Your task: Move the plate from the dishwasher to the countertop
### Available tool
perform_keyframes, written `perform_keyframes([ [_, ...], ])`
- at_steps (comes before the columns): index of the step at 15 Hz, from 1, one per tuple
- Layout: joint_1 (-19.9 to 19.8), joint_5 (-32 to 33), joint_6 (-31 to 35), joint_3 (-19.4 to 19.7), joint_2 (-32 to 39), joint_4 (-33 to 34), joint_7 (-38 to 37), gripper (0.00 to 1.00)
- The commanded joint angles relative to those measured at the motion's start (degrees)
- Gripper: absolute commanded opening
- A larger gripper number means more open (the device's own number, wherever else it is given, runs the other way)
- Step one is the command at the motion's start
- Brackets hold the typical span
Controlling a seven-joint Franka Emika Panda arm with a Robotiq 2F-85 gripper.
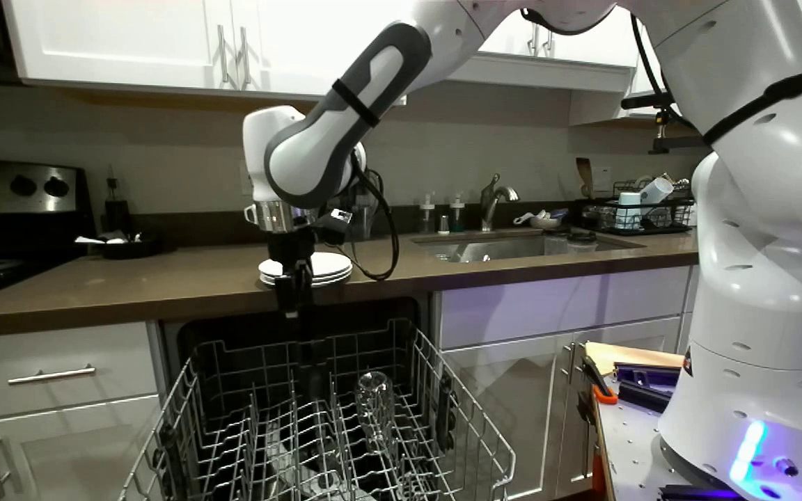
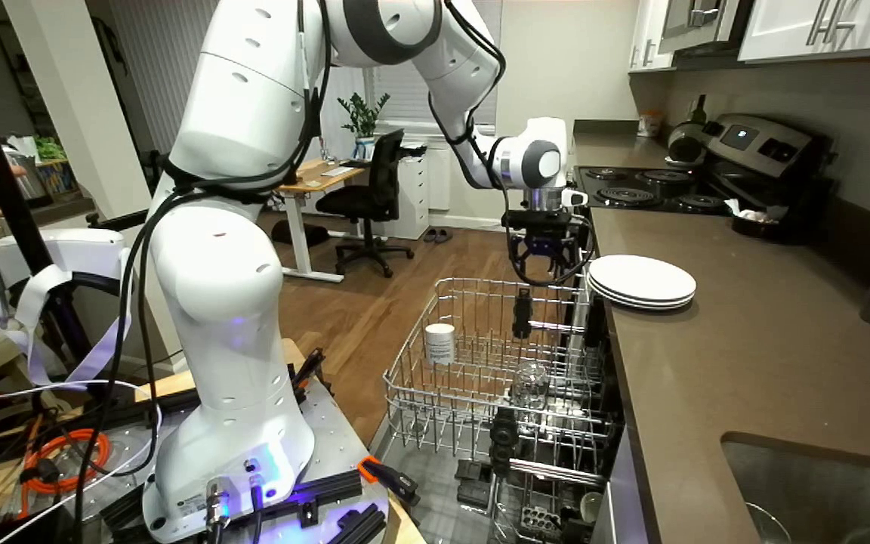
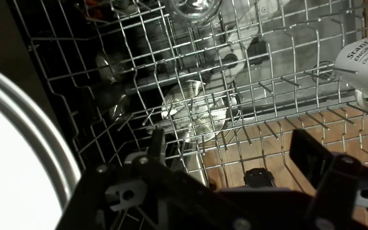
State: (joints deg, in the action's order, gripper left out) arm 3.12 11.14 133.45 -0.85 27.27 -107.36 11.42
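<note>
A stack of plain white plates [image 1: 324,265] lies flat on the dark countertop [image 1: 129,282] at its front edge, above the dishwasher. The stack also shows on the countertop [image 2: 775,325] in an exterior view as plates [image 2: 641,278], and the plates [image 3: 11,153] fill the left edge of the wrist view. The dishwasher's wire rack [image 1: 512,458] is pulled out; I see no plate in the rack [image 2: 480,279]. My gripper [image 1: 294,306] points down over the back of the rack, beside the stack and apart from it. In the wrist view the gripper [image 3: 228,137] is open, with nothing between its fingers.
A white mug [image 2: 439,344] and a clear glass [image 1: 375,403] stand in the rack. Upright tines rise from it. A sink [image 1: 491,248] with a faucet [image 1: 491,202] lies along the counter. A stove [image 2: 654,185] stands at the far end. White cabinets [image 1: 115,38] hang above.
</note>
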Motion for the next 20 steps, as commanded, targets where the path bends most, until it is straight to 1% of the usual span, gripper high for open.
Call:
perform_keyframes([
  [1, 1.05, 4.69, 1.56, 1.74, 2.28, 2.74, -2.32, 1.00],
  [4, 1.61, 8.48, 2.64, 2.91, 3.30, 3.81, -3.99, 1.00],
  [8, 2.35, 11.39, 4.65, 4.18, 4.35, 4.54, -6.04, 1.00],
  [12, 4.34, 15.70, 6.36, 6.39, 4.95, 4.73, -10.05, 1.00],
  [16, 6.45, 20.39, 6.94, 8.67, 5.35, 4.75, -14.59, 1.00],
  [20, 7.30, 22.94, 6.67, 9.81, 5.10, 4.59, -17.27, 1.00],
])
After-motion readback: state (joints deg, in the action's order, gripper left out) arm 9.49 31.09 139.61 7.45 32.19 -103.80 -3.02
